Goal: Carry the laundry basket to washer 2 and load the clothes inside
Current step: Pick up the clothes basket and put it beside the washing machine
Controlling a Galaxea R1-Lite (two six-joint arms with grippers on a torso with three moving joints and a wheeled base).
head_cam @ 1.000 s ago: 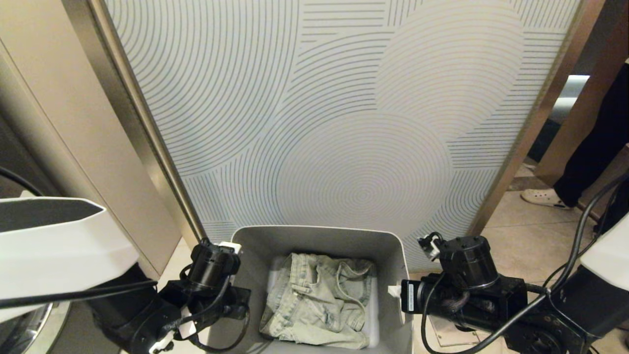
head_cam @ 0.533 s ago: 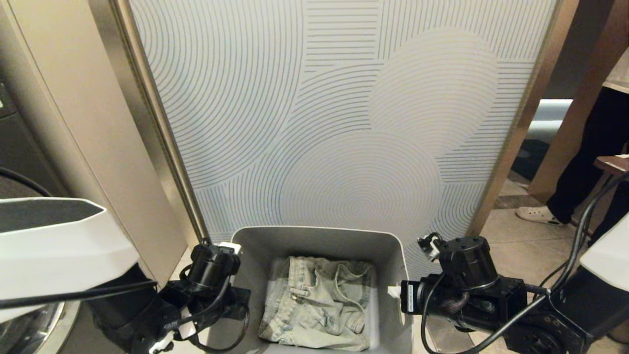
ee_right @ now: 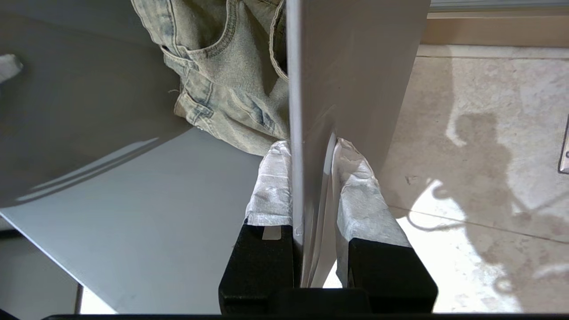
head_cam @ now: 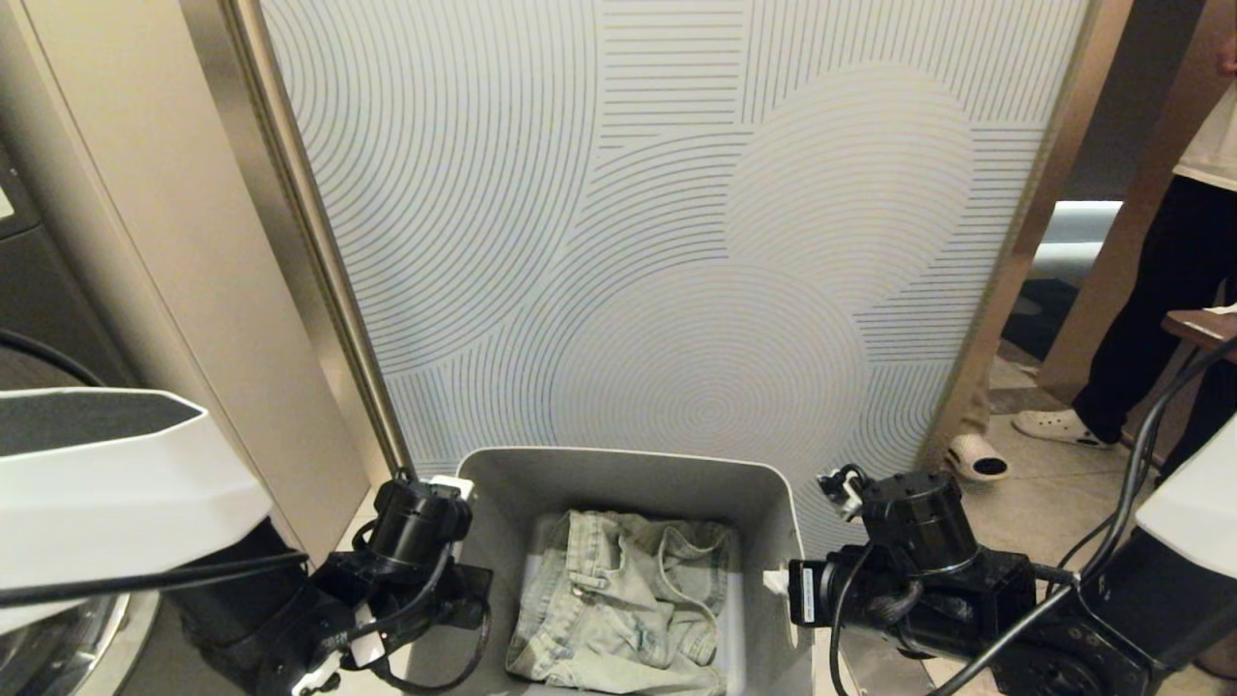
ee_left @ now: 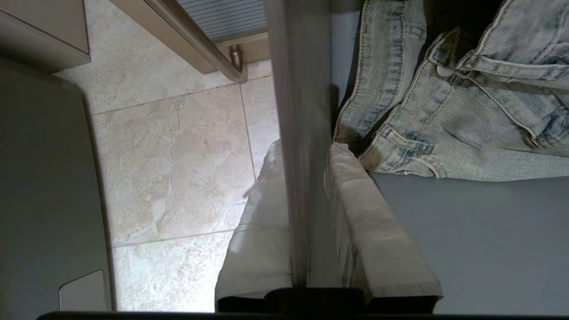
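The grey laundry basket (head_cam: 628, 467) hangs between my two arms, in front of a patterned panel. The clothes (head_cam: 618, 604), a pale washed denim garment, lie crumpled on its floor. My left gripper (ee_left: 304, 149) is shut on the basket's left wall (ee_left: 298, 89), one padded finger outside and one inside. My right gripper (ee_right: 311, 144) is shut on the right wall (ee_right: 355, 66) in the same way. A dark grey washer (head_cam: 24, 280) with a chrome door rim (head_cam: 68, 643) shows at the far left. Its numeral is out of view, so I cannot tell whether it is washer 2.
A pale panel with curved lines (head_cam: 676, 242) stands right behind the basket, with a metal post (head_cam: 319, 251) and beige cabinet side (head_cam: 145, 242) to its left. A person's legs (head_cam: 1150, 319) and shoes stand at the right, by a wooden table corner (head_cam: 1203, 327). The floor is tiled (ee_left: 169, 169).
The panel in the head picture has slid slightly downward. More of the person and a second shoe have come into view. The basket and both grippers keep their grip.
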